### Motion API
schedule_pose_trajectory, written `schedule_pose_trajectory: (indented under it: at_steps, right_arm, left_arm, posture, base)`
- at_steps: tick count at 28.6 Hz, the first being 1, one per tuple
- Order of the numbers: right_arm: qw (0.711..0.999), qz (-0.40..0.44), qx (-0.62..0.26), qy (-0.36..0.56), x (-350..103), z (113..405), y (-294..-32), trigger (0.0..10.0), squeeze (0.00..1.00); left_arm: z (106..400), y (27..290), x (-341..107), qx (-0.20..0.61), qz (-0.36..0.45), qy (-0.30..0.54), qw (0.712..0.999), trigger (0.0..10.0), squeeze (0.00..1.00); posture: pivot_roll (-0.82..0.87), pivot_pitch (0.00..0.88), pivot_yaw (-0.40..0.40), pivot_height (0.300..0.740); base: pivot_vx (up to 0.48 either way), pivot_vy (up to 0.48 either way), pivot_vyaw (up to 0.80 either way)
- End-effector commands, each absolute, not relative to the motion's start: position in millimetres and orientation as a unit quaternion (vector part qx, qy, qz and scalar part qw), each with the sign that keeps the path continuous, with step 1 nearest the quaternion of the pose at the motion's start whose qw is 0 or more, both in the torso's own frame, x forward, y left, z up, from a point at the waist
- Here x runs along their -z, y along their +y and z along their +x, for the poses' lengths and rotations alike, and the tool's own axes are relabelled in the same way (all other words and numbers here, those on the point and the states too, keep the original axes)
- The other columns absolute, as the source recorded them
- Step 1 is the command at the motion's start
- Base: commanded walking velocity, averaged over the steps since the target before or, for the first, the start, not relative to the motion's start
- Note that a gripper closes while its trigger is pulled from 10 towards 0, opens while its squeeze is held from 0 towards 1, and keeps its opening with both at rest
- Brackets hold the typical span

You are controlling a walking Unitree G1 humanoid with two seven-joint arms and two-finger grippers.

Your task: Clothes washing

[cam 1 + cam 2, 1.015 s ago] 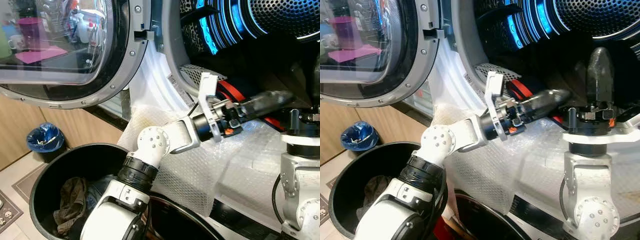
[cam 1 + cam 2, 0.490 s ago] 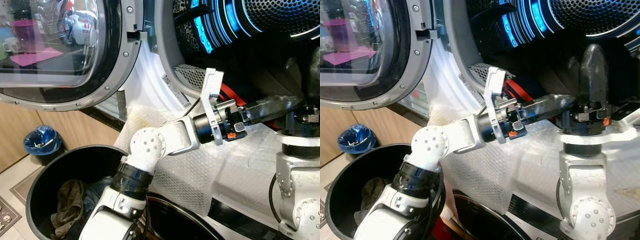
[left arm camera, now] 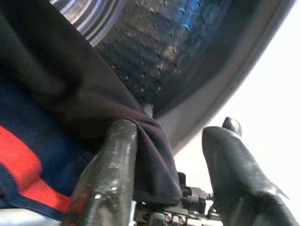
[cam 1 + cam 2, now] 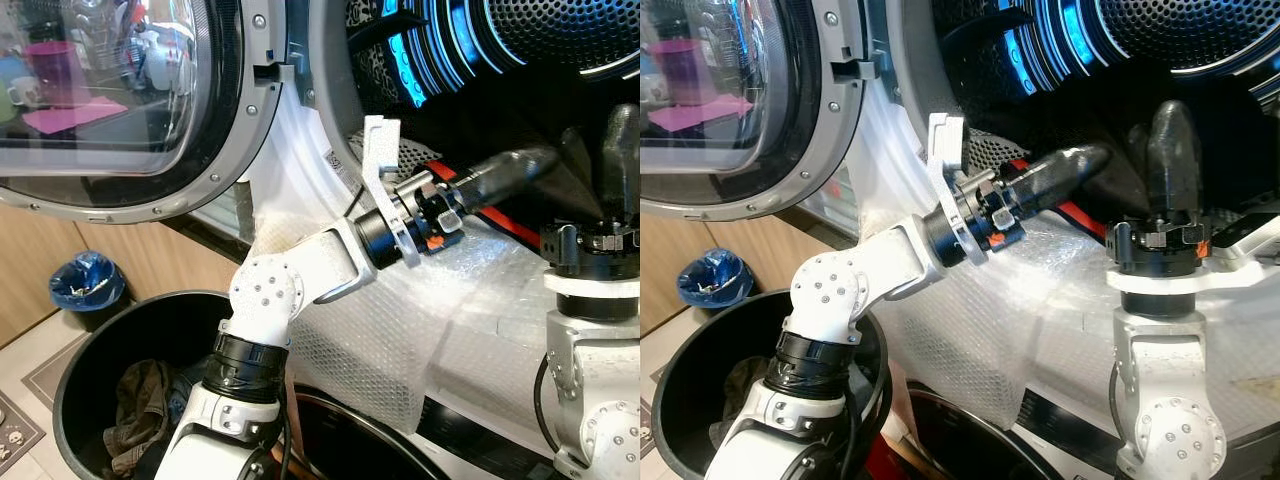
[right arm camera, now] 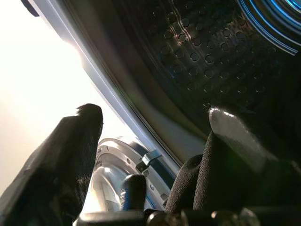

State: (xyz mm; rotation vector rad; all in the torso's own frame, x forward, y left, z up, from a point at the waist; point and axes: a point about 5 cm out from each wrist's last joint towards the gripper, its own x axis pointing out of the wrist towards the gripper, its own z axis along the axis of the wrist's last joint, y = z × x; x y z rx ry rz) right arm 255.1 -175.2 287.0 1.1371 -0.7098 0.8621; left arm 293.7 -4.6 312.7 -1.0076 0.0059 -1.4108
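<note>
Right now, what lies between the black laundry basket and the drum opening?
Bubble wrap draped over the washer's front lip, with the left arm stretched above it from the basket into the drum, seen from the left eye view.

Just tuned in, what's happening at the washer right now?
The robot stands at the open drum with both arms reaching over the bubble wrap draped across the rim. The left pincer is open inside the drum mouth, with a dark garment with a red stripe draped over one finger. The right pincer points upward at the drum mouth, open, dark cloth draped over one of its fingers too. More clothes wait in the black basket below the open door.
</note>
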Motion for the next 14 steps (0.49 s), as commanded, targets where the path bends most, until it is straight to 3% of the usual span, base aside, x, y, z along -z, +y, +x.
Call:
schedule_pose_trajectory:
  at_steps: [1,14]
  right_arm:
    - [0.703,0.504,-0.388,-0.319,-288,253,-174,10.0,0.0]
    - [0.708,0.501,-0.386,-0.314,-287,252,-171,10.0,0.0]
  left_arm:
    - [284,-18,-311,0.627,-0.48,0.002,0.613,0.0,0.0]
    - [286,-36,-300,0.613,-0.47,0.078,0.63,0.0,0.0]
  posture:
    - [-0.03,0.05,-0.028,0.74]
    - [-0.04,0.059,-0.017,0.74]
  base:
    - [0.0,0.0,0.0]
    - [0.0,0.0,0.0]
